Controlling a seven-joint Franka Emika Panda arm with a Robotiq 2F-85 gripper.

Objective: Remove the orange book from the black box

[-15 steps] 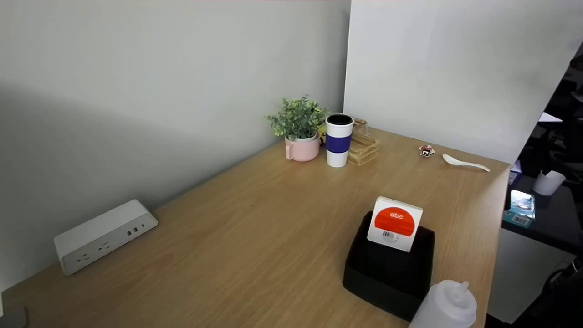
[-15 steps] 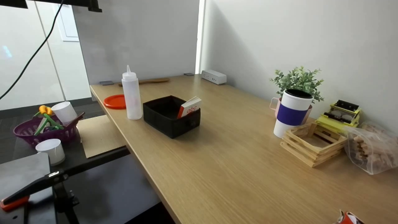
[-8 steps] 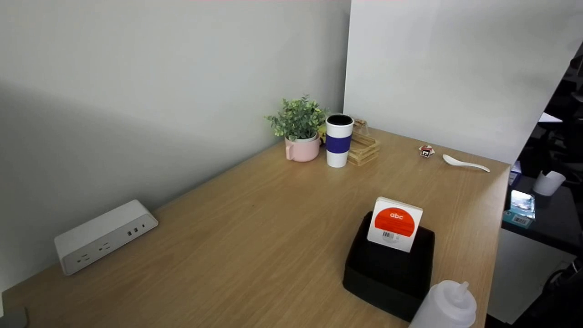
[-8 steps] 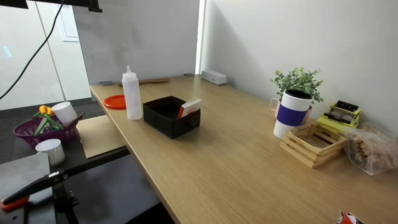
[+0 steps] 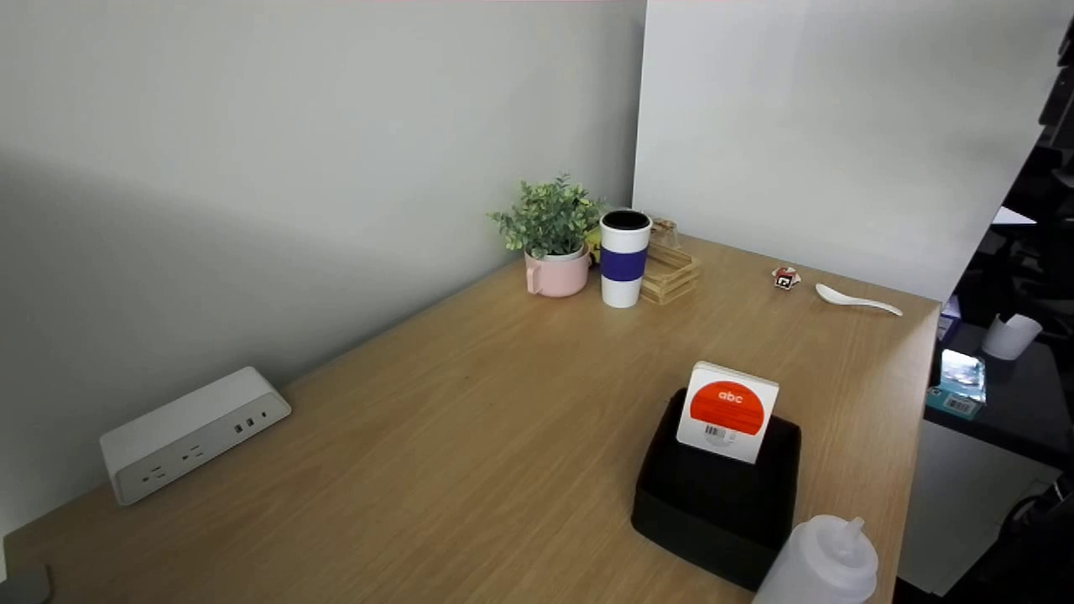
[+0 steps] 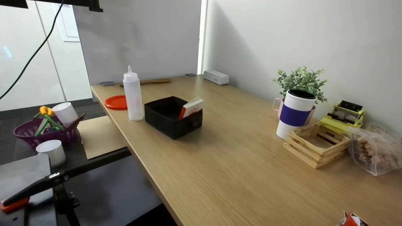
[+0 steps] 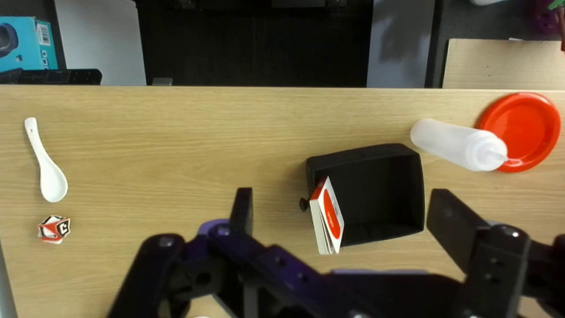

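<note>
The orange book [image 5: 728, 413] is a small white booklet with a large orange-red patch. It leans inside the black box [image 5: 701, 541] against one end wall, its upper part sticking out above the rim. In an exterior view, the book [image 6: 192, 108] leans at the near wall of the box [image 6: 160, 121]. In the wrist view, the book [image 7: 330, 218] is tilted at the left end of the box [image 7: 364, 154]. My gripper [image 7: 342, 191] is wide open with nothing between its fingers. It is above the desk, with book and box framed between the fingertips. Neither exterior view clearly shows the gripper.
A translucent squeeze bottle [image 7: 454, 143] stands close beside the box, near a red plate [image 7: 521, 128]. A white spoon [image 7: 46, 165] and a small red-white object [image 7: 54, 229] lie farther off. A tumbler [image 6: 296, 114], wooden crate [image 6: 317, 144] and potted plant [image 5: 554, 243] stand by the wall.
The book, box and other desk objects have not moved. A dark shape at the upper right edge of an exterior view shows more now; what it is cannot be told.
</note>
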